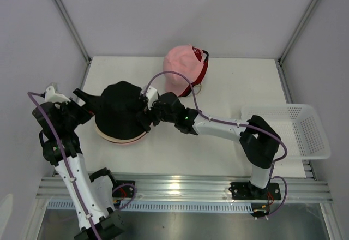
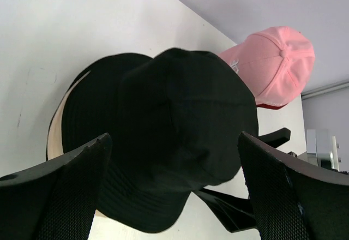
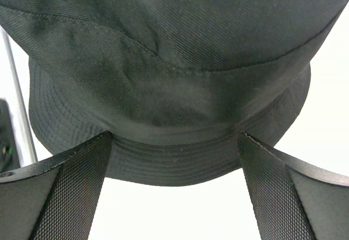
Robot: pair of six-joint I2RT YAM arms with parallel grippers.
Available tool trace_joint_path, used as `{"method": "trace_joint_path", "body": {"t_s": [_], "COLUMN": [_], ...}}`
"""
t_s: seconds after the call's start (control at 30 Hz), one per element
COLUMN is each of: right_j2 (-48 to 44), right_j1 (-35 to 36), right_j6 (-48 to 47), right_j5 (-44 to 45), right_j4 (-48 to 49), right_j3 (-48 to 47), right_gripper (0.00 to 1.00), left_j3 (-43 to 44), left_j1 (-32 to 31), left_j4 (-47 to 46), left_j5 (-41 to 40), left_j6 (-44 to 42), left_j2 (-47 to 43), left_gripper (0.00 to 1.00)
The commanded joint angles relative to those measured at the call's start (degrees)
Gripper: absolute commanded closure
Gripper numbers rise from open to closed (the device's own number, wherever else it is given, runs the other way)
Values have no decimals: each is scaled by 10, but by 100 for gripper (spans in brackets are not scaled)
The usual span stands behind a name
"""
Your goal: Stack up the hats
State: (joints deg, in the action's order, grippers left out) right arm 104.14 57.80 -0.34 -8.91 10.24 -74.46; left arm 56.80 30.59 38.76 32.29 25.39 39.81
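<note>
A black bucket hat lies on top of a pile; a cream brim and a thin pink edge show under it. At the back, a pink cap rests on a red cap. My left gripper is open at the black hat's left side, fingers either side of its crown and apart from it. My right gripper is open at the hat's right side, its fingertips at the brim's edge.
A white mesh basket sits at the table's right edge, beside the right arm's elbow. Grey walls close the table at the back and both sides. A metal rail runs along the near edge.
</note>
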Motion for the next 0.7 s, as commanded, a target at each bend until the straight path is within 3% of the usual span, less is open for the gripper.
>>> {"method": "trace_joint_path", "body": {"t_s": [0.0,0.2,0.43,0.6,0.67], "right_j2": [22,-4,-184,-348,-422], "right_j1": [9,5,-83,-226,-260], "right_j6": [41,10,29,102,108], "right_j5": [78,128,127,206,244], "right_j4": [24,-94,-281,-377,-381], "right_j3": [-59,-115,-140,-80,-39], "right_gripper": [0,1,1,1,1], "left_j3": [18,76,205,233,272], "left_j1": [-5,-4,-14,-93,-162], "left_j4": [2,2,-26,32,54], "left_j5": [-6,-9,80,-69,-142], "left_j6": [-6,2,4,-40,-52], "left_j2": [4,22,42,41,55], "left_gripper": [0,0,1,1,1]}}
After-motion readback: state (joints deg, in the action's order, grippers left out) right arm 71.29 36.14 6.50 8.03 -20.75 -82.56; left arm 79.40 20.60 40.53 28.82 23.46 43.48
